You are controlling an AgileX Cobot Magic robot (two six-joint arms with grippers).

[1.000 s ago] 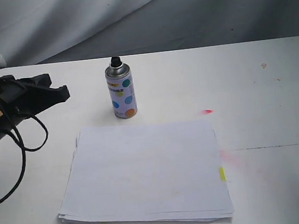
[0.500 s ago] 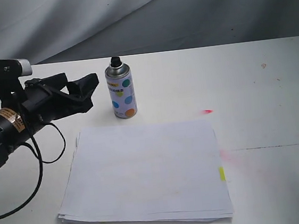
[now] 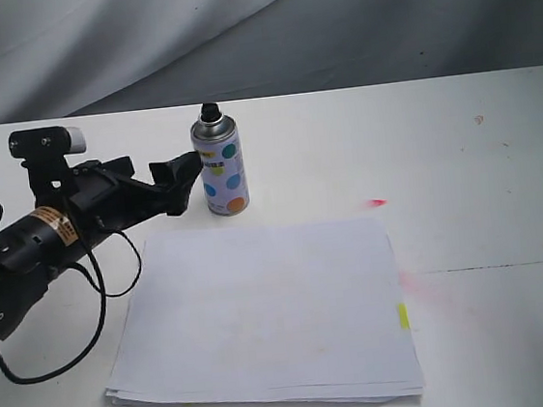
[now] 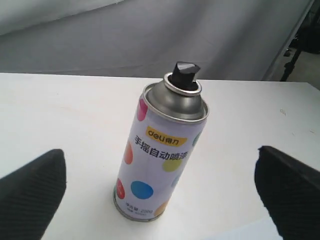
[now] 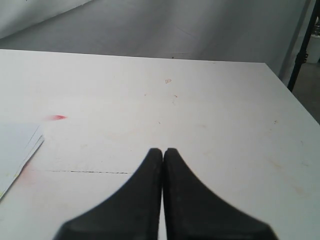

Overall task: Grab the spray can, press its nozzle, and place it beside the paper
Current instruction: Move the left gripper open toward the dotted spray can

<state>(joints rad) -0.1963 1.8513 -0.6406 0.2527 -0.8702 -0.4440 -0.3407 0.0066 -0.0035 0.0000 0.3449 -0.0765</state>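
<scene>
Now the exterior view shows the left end effector (image 3: 162,163) much nearer the spray can (image 3: 220,170) than a second ago. It has come in from the counter's (image 3: 462,164) left edge, and its jaws, shut then, stand wide apart. The can has not moved: upright, just behind the paper's (image 3: 263,311) far edge, nozzle (image 3: 208,109) untouched. I judge this the approach to the pick-up, with no grip yet made. One finger overlaps the can's side here, so contact is hard to judge, and the right arm is out of frame.

From the left wrist, the can (image 4: 160,165) stands centred between the two pads (image 4: 35,190) with bare counter on either side, so they are clear of it. Both pads are cut off at the edges.

From the right wrist, the right end effector (image 5: 163,152) is closed on nothing, over bare counter. Only a corner of the paper (image 5: 15,145) shows, and the can not at all.
</scene>
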